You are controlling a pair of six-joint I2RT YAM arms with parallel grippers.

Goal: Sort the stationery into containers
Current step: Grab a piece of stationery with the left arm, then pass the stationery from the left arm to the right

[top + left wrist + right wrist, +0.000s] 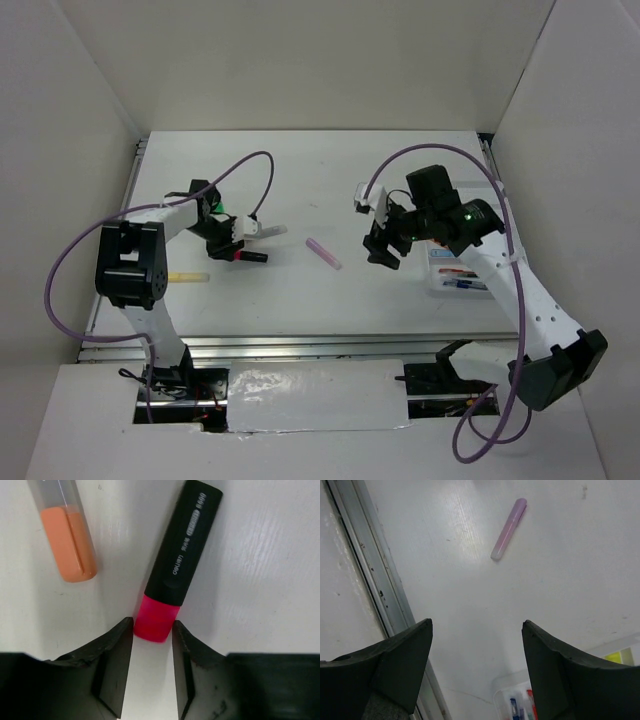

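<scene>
**Left gripper (152, 641) at a pink cap, right gripper (476, 645) spread wide**

Low in the left wrist view, a narrow gap shows between the left fingers (115, 655). Their tips meet the corners of the pink cap on a black highlighter (182, 550). Whether they pinch it I cannot tell. The highlighter lies on the table (300, 180) and runs toward the upper right. An orange marker (67, 540) lies apart at upper left, its far end cut off by the frame's top edge.

The right fingers stand far apart with nothing between them. In the upper middle of that view a lilac marker (509, 529) lies alone. At lower right only a corner of the white tray (499, 686) shows, with blue and red pens (530, 702) inside. A yellow-green patch beside them is too cropped to name.

From above, the right arm (500, 265) hides most of the tray at the right of the frame, and the compartments cannot be told apart. A yellow marker (188, 276) lies at the left
</scene>
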